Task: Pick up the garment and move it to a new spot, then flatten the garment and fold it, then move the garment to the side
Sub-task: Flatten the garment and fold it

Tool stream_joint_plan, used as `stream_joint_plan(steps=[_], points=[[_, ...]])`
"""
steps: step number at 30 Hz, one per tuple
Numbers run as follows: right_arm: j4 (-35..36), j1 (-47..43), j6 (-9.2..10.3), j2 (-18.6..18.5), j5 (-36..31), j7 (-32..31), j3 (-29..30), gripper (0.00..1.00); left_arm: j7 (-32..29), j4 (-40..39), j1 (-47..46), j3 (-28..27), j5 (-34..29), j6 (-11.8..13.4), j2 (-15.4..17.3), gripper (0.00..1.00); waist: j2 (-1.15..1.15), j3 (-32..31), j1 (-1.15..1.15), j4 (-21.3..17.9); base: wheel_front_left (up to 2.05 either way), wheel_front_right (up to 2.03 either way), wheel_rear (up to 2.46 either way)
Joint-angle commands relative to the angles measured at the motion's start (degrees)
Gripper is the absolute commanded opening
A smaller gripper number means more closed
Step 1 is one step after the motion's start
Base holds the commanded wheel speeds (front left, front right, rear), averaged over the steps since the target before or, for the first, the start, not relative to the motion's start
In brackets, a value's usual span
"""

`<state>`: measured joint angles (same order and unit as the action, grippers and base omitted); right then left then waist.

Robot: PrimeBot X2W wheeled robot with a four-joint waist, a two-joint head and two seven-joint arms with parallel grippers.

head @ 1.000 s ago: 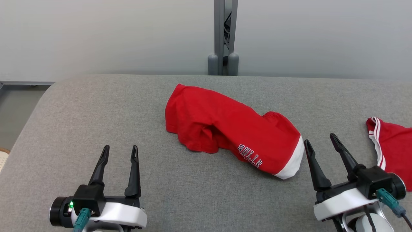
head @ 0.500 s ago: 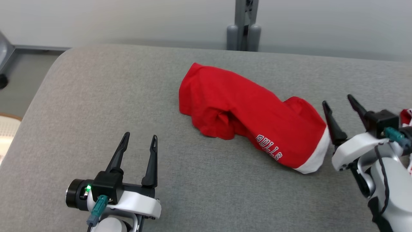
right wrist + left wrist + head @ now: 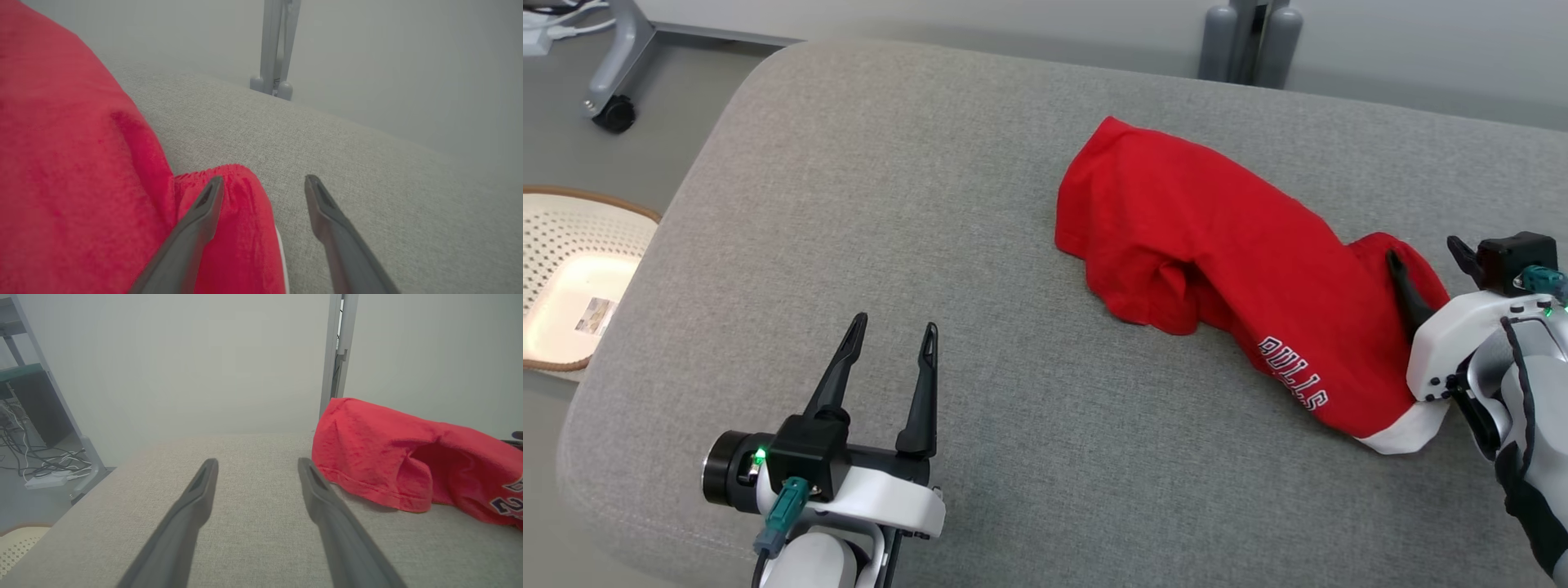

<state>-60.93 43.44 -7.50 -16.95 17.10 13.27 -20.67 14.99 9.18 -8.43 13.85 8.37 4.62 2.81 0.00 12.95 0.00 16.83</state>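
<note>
The garment point(image 3: 1225, 269) is a crumpled red piece with white "BULLS" lettering and a white hem, lying right of centre on the grey padded table point(image 3: 890, 204). My right gripper point(image 3: 1423, 250) stands open at its right end. In the right wrist view, this gripper point(image 3: 264, 179) has one finger over the garment's point(image 3: 61, 163) gathered red edge and the other over bare table, gripping nothing. My left gripper point(image 3: 892, 327) is open near the front left, apart from the cloth. In the left wrist view, the left gripper point(image 3: 257, 461) is empty, with the garment point(image 3: 388, 457) to its right.
A pale woven basket point(image 3: 572, 286) sits on the floor left of the table. A grey post point(image 3: 1250, 33) rises behind the far edge, and a wheeled frame leg point(image 3: 613, 106) stands at the back left. The table's rounded left corner is close to my left arm.
The head camera has turned left, shifting the whole picture right and up. My right gripper has moved forward from beside the white hem to the garment's gathered end. Both grippers stay open.
</note>
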Motion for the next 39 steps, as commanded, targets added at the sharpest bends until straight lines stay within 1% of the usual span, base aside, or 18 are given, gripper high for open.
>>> stream_joint_plan(steps=[1,7,8,9,11,18,25,29,32,39], points=[[-1.4,1.0,0.03,-0.6,0.8,-0.8,-1.0,1.00,0.2,0.0,-0.9,0.0,0.3,0.5,0.2,1.00,0.00,0.4,0.00,0.6,0.00,0.00,0.00],[-5.1,3.2,0.03,-1.0,5.3,-4.1,-5.1,1.00,0.2,-0.1,-1.3,0.6,0.7,0.7,0.2,1.00,0.00,0.8,0.00,1.3,0.00,0.00,0.00],[-5.2,3.3,0.03,-0.9,6.2,-4.6,-5.9,0.87,0.2,0.0,-1.4,0.7,0.7,0.8,0.2,1.00,0.00,0.7,0.00,1.3,0.00,0.00,0.00],[-4.9,3.4,0.03,-0.9,7.0,-4.9,-6.9,0.00,0.2,0.1,-1.3,0.8,0.8,0.9,0.2,1.00,0.00,0.6,0.00,1.3,0.00,0.00,0.00],[-4.1,3.7,0.03,-1.3,8.4,-4.6,-8.9,0.00,0.2,0.3,-1.1,0.9,0.8,1.0,0.2,1.00,0.00,0.3,0.00,1.3,0.00,0.00,0.00],[-0.8,3.5,0.03,-1.7,12.8,-0.9,-15.1,0.00,0.2,0.8,0.4,0.8,1.1,1.0,0.2,1.00,0.00,-2.7,0.00,0.3,0.00,0.00,0.00],[2.3,4.6,0.03,-2.1,15.2,1.2,-19.0,0.00,0.2,1.3,2.0,0.3,1.0,0.7,0.2,1.00,0.00,-6.8,0.00,-1.2,0.00,0.00,0.00],[1.9,6.1,0.03,-3.5,16.8,1.6,-19.0,0.00,0.2,1.4,3.3,0.0,0.9,0.6,0.2,1.00,0.00,-9.4,0.00,-1.8,0.00,0.00,0.00],[-0.1,8.2,0.03,-5.8,16.5,1.8,-18.3,0.00,0.2,1.3,4.1,-0.3,1.1,0.7,0.2,1.00,0.00,-10.7,0.00,-2.0,0.00,0.00,0.00],[-6.1,14.4,0.03,-10.7,16.0,2.0,-13.8,0.00,0.2,1.2,5.2,-0.2,1.8,0.8,0.2,1.00,0.00,-12.3,0.00,-0.9,0.00,0.00,0.00]])
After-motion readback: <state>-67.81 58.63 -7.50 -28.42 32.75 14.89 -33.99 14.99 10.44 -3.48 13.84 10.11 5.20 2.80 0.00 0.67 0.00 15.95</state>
